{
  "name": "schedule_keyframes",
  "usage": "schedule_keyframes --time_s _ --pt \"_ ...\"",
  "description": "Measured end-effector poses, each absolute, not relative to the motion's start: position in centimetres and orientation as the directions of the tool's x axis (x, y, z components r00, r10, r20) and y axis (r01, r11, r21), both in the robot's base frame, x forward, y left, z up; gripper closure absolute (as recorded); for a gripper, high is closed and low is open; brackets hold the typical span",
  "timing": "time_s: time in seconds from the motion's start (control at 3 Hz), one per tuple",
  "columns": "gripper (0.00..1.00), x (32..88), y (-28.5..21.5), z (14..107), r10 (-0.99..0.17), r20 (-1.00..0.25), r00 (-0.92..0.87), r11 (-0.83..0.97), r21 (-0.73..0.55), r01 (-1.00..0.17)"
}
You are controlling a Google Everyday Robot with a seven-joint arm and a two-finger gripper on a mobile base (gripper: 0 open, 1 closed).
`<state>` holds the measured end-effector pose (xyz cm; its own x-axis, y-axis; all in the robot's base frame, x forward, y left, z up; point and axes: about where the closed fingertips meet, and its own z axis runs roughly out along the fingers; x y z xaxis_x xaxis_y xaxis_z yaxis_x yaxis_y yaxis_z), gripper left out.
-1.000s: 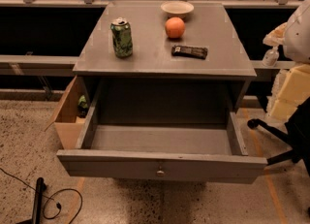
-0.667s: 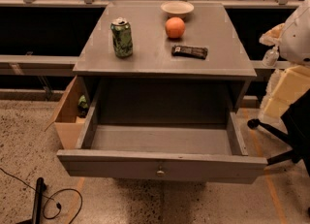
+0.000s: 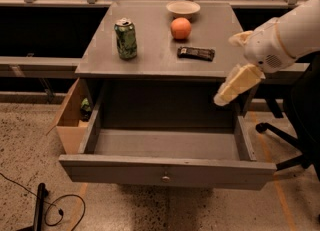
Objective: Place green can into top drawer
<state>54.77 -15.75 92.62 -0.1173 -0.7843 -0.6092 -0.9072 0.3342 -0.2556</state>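
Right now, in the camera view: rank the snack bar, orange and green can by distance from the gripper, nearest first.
The gripper hangs by the right front edge of the table.
1. snack bar, on the tabletop's right side
2. orange, behind the bar
3. green can, far left

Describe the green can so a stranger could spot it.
On the grey table above the open top drawer, look left, away from the robot's hand at the right edge. The green can is the only upright cylinder there, mottled green with a silver top.

The table [image 3: 155, 62] bears a green can [image 3: 125, 38] near its left edge, an orange [image 3: 181, 28] and bar [image 3: 196, 53] centrally, and a bowl [image 3: 183, 9] at the back edge. The gripper [image 3: 229, 91] hangs beside the front-right corner.
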Motion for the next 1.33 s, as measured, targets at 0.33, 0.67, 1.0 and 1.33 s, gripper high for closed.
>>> schedule_keyframes --time_s 0.33,0.67,1.0,1.33 --pt "0.0 59.6 -12.5 91.8 -0.657 -0.745 -0.118 0.388 -0.2 -0.9" --pt "0.0 64.4 -8.6 91.5 -0.542 -0.831 -0.127 0.408 -0.128 -0.904" --pt "0.0 64.4 -8.6 91.5 -0.542 -0.831 -0.127 0.408 -0.128 -0.904" --pt "0.0 64.9 -7.8 91.0 -0.502 -0.854 -0.137 0.418 -0.102 -0.903"
